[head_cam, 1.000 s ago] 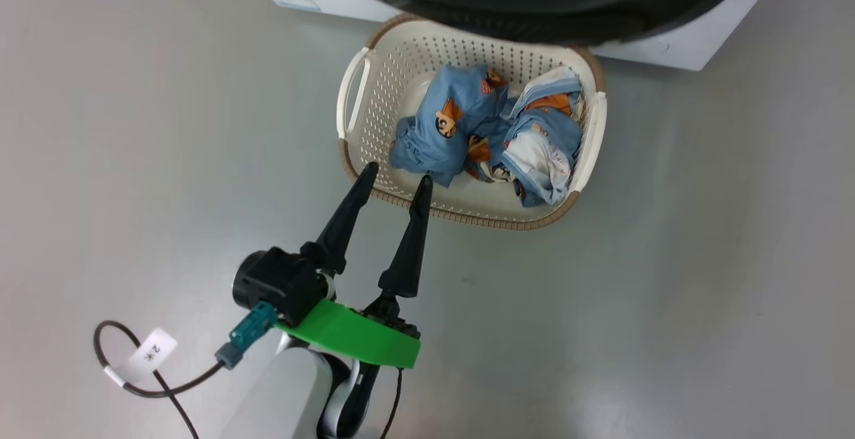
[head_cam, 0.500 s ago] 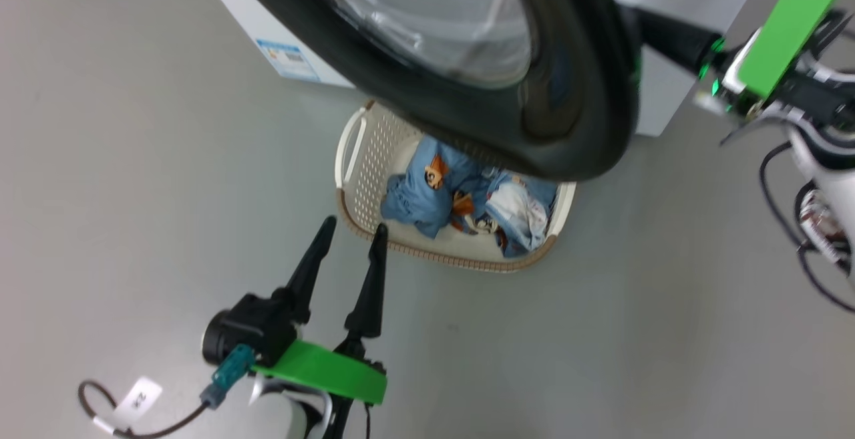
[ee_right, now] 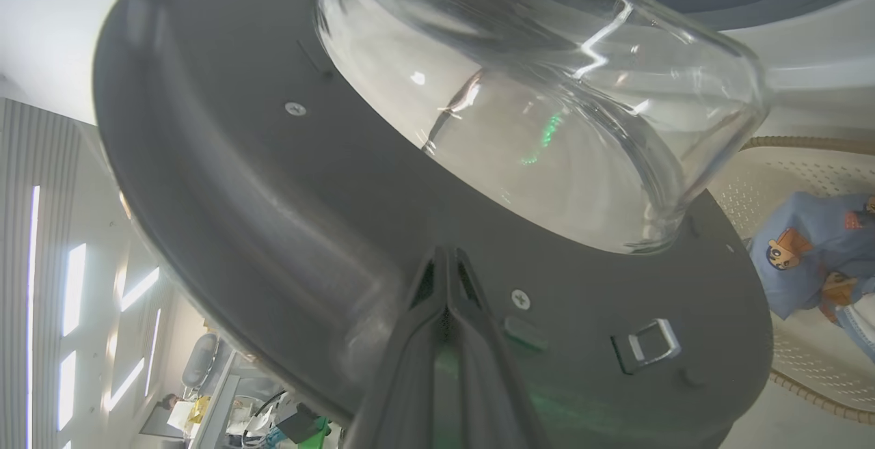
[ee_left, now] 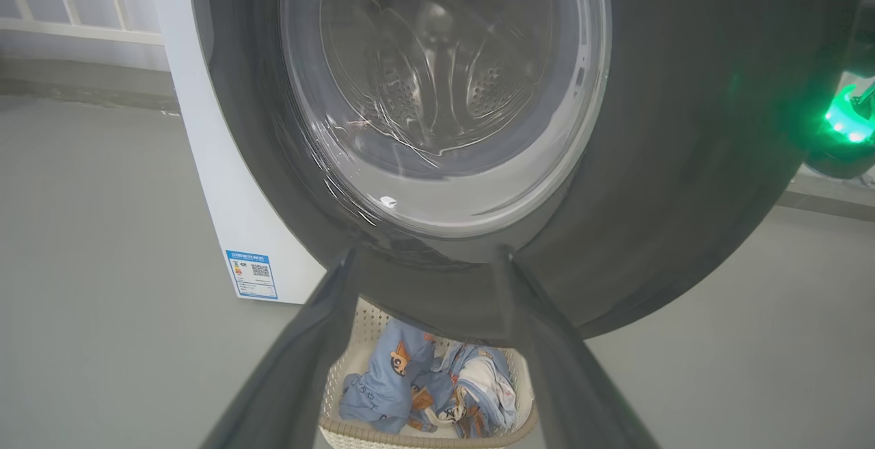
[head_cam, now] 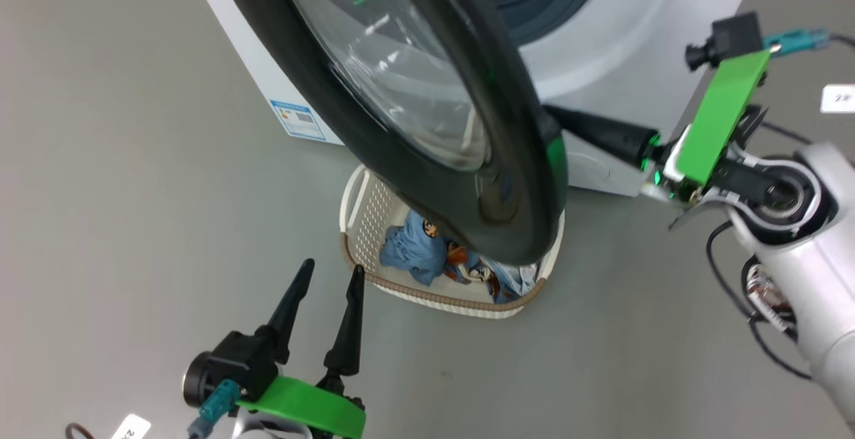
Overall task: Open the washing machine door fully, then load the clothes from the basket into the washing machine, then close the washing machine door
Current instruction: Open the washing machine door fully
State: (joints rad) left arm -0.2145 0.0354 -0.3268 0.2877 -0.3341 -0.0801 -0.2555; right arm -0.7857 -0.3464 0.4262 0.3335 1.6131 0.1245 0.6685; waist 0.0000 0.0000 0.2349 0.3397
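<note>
1. In the head view, the far half of the basket (head_cam: 366, 222) and part of the clothes (head_cam: 417, 258) are hidden by the washing machine door (head_cam: 414, 105), which stands swung out over them. The top of the washing machine (head_cam: 601, 45) is cut off by the frame edge.
2. The tips of the right gripper (head_cam: 568, 121) are covered there by the door's black rim. In the right wrist view its fingers (ee_right: 448, 278) are seen pressed together with nothing between them, at the door's inner face just below the glass bowl. Whether the face is touched cannot be told.
3. The left gripper (head_cam: 332, 266) is held spread wide and empty over the floor (head_cam: 133, 225), just beside the basket's near rim.
4. The clothes are bundled inside the basket, which is set on the floor before the machine. The drum (ee_left: 478, 87) is glimpsed through the glass, and it looks empty.
</note>
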